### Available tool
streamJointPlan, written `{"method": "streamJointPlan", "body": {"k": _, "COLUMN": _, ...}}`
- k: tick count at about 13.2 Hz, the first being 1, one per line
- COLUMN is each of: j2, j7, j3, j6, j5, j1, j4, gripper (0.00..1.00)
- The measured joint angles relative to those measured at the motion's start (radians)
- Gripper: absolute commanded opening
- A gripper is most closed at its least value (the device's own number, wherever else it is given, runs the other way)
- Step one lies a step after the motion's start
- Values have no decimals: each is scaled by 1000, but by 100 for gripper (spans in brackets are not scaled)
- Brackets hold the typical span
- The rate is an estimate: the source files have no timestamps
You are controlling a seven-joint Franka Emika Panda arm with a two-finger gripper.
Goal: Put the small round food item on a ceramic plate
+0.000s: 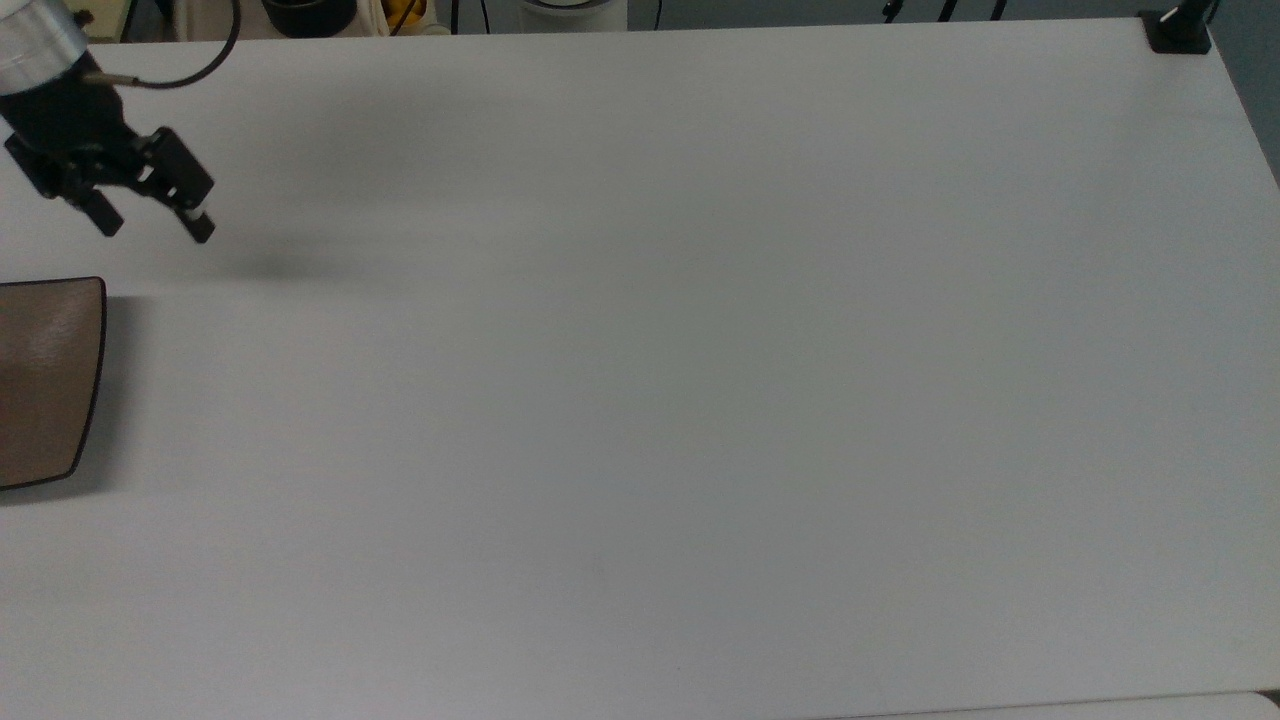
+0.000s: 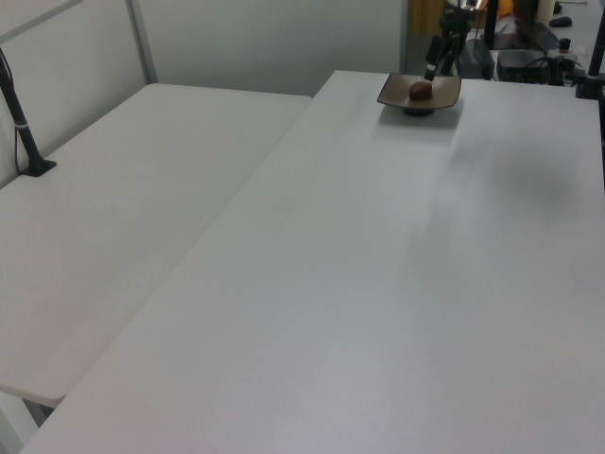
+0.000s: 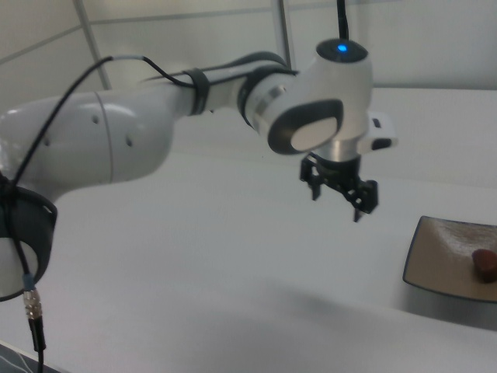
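Observation:
The small round food item (image 2: 420, 90), a dark reddish-brown lump, lies on the ceramic plate (image 2: 392, 96) at the far end of the table in the left view. In the right view the same lump (image 3: 485, 263) rests near the middle of the brown plate (image 3: 441, 252). The plate (image 1: 45, 380) is cut off by the top view's left edge. My gripper (image 3: 336, 203) hangs open and empty in the air, to the right view's left of the plate and well above the table. In the top view the gripper (image 1: 152, 228) is above the plate's upper corner.
A black clamp (image 1: 1178, 32) sits at the top view's upper right table corner. A second white table (image 2: 113, 218) with a black post (image 2: 24, 123) adjoins on the left view's left. Dark containers (image 1: 308, 14) stand beyond the table's far edge.

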Motion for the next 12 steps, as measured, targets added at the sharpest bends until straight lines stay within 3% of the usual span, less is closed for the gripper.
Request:
{"method": "streamJointPlan", "body": {"k": 5, "j2": -166, "j7": -4, "j3": 4, "j6": -231, "j5": -58, "j1": 89, "j4": -48, "gripper": 100}}
{"method": "streamJointPlan", "body": {"k": 8, "j2": -325, "j7": -6, "j3": 13, "j6": -240, "j5": -62, "j1": 180, "j4": -177, "gripper": 100}}
{"method": "streamJointPlan", "body": {"k": 10, "j2": -447, "j7": 2, "j3": 51, "j6": -248, "j5": -95, "j1": 212, "j4": -290, "gripper": 100}}
{"method": "streamJointPlan", "body": {"k": 12, "j2": -497, "j7": 113, "j3": 82, "j6": -248, "j5": -135, "j1": 239, "j4": -345, "gripper": 100}}
